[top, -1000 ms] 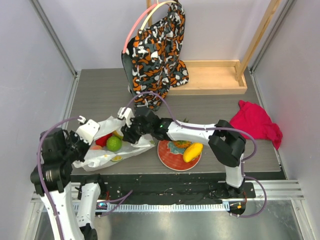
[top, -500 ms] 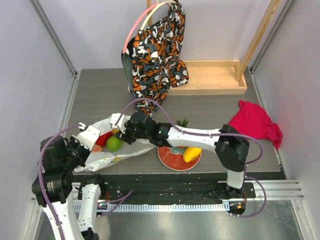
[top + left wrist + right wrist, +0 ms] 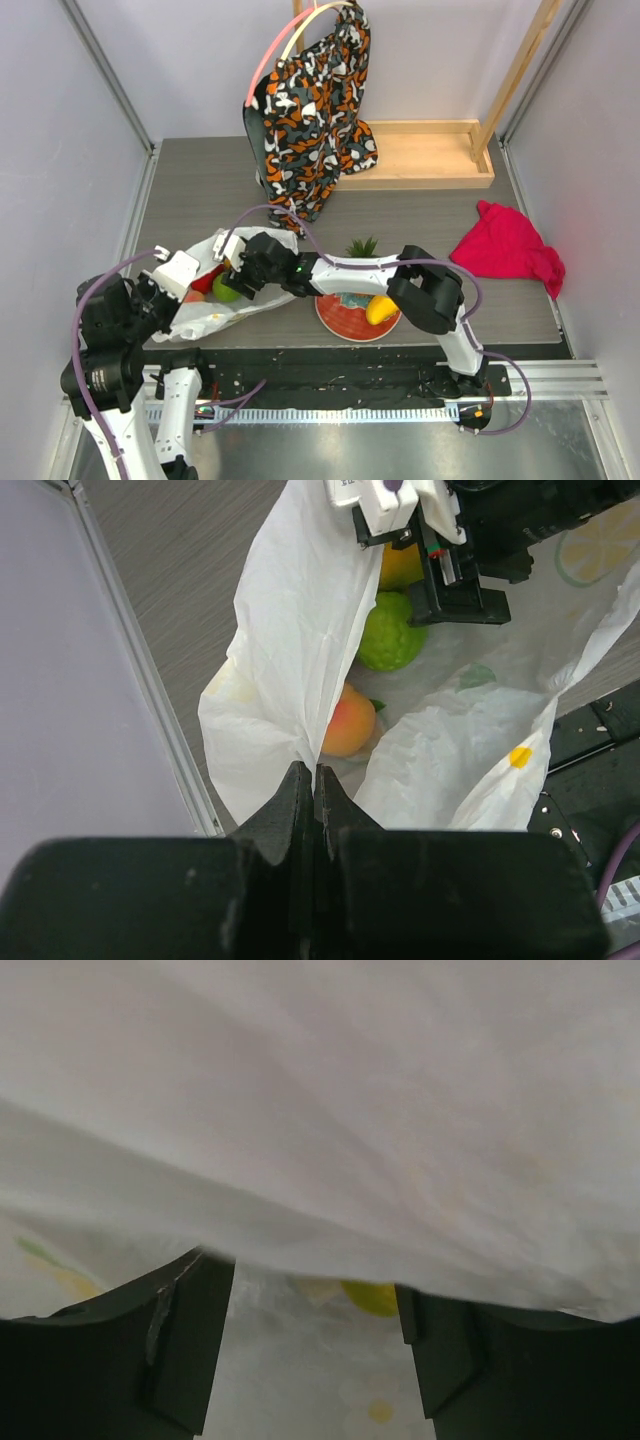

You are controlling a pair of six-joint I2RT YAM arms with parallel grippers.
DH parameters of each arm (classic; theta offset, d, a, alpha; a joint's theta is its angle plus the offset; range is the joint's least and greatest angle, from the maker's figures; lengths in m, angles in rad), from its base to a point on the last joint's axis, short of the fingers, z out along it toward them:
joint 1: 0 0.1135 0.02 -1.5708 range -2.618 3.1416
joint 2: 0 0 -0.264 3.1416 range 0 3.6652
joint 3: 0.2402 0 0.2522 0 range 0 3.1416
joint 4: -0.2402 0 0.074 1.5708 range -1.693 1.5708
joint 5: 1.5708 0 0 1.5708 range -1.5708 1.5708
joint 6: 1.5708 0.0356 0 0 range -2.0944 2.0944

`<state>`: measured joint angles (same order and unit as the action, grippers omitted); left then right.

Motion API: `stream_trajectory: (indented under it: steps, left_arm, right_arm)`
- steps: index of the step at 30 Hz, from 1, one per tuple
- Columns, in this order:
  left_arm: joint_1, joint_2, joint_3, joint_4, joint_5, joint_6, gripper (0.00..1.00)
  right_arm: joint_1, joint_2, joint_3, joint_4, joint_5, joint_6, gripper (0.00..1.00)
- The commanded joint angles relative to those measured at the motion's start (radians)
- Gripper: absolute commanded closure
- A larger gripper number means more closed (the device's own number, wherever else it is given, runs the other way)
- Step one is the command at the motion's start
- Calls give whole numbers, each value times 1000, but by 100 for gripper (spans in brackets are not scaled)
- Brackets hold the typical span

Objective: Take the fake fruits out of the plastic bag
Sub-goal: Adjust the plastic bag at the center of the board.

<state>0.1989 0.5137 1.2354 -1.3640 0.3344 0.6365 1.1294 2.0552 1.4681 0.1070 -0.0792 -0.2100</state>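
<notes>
Two grippers meet at the plastic bag (image 3: 215, 318) in my overhead view. The bag lies crumpled on the near left part of the table (image 3: 200, 190), with its mouth turned toward the right arm. My left gripper (image 3: 185, 272) sits at the bag's left edge. My right gripper (image 3: 236, 270) reaches in through the mouth, over a green lime (image 3: 224, 292) and a red piece (image 3: 205, 282). Just beside the bag, a plate (image 3: 335, 318) carries a yellow mango (image 3: 382, 308). A pineapple (image 3: 362, 246) stands behind the right forearm, only its green crown showing. Further back, a patterned cloth bag (image 3: 310, 110) hangs near a wooden tray (image 3: 430, 155), and a red cloth (image 3: 505, 250) lies at the right.

From the left wrist I see my left fingers (image 3: 290, 810) pressed together on a fold of the bag's rim, holding it up. Inside lie the lime (image 3: 390, 632), a peach-orange fruit (image 3: 348, 720) against the raised film, and a yellow fruit (image 3: 398, 568) partly hidden by the right gripper.

From the right wrist, white film (image 3: 320, 1110) fills the upper frame and drapes across both dark fingers (image 3: 190, 1340). They are spread wide with nothing between them. A blurred yellow-green patch shows in the gap; I cannot tell what it is.
</notes>
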Motion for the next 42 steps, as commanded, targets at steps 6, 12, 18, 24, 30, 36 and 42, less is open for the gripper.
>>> stream_trajectory:
  steps: [6,12,18,24,30,36,42]
  left_arm:
    - [5,-18,19,-193,22,12,100]
    - [7,-20,29,-213,26,8,100]
    - [7,-21,29,-221,29,-6,100]
    - [5,-35,-1,-202,29,-20,100]
    - [7,-49,-30,-190,29,-11,100]
    - [7,-61,-45,-219,14,37,100]
    - [5,-81,-42,-230,-9,58,100]
  right_arm:
    - [-10,68,80,56,165,3,25]
    - [-10,132,87,86,203,-2,24]
    - [-11,166,115,145,187,-57,50]
    - [-11,44,32,152,127,-75,82]
    - [-16,-165,-141,27,42,-112,88]
    - [-16,-464,-484,-52,4,-109,88]
    - [-60,-596,-529,-251,28,-153,88]
